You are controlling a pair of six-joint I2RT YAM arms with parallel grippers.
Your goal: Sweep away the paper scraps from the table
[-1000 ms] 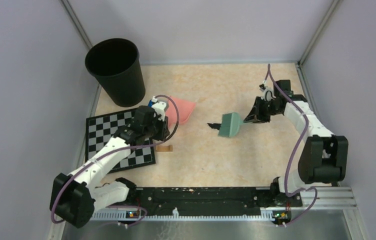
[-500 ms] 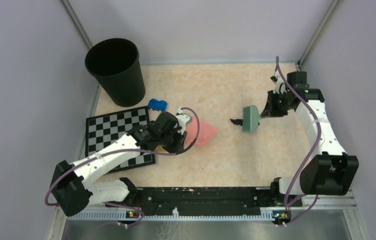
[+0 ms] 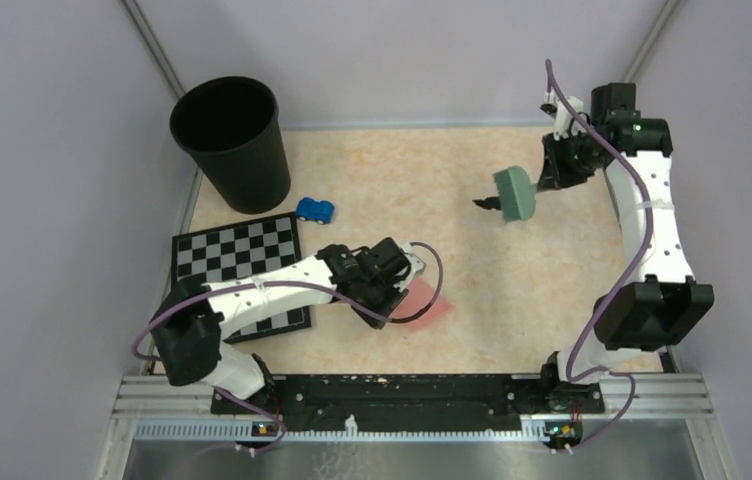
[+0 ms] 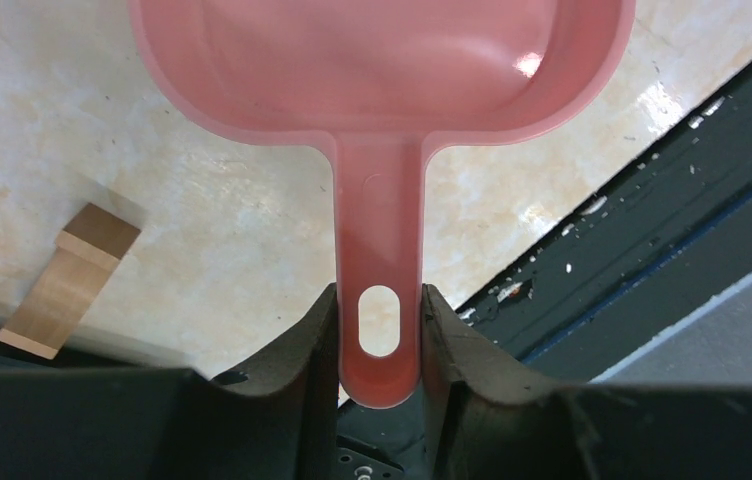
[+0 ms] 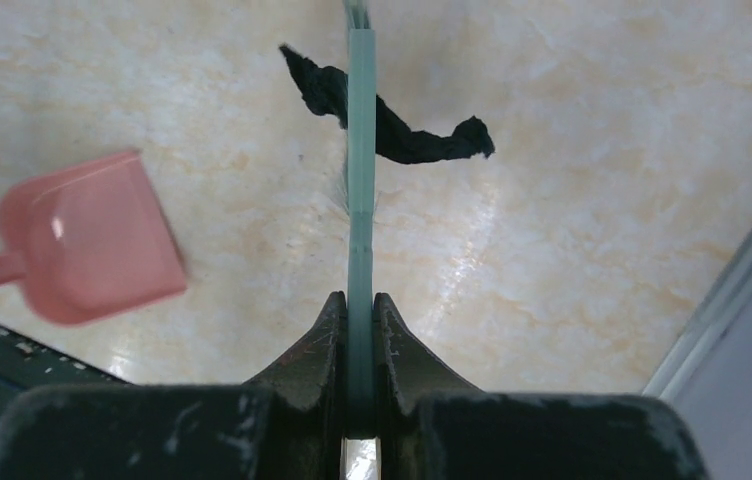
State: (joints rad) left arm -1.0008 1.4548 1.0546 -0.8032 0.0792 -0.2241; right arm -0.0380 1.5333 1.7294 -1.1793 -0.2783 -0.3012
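Left gripper (image 4: 380, 310): I keep it clamped on the dustpan (image 4: 382, 60) handle.
Right gripper (image 5: 360, 310): clamped on the brush (image 5: 360, 150).
Progress: dustpan empty; black scrap (image 5: 402, 135) well apart from dustpan, not yet swept in.

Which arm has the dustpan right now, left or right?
The left gripper, shut on the pink dustpan by its handle; the right gripper clamps the green brush instead.
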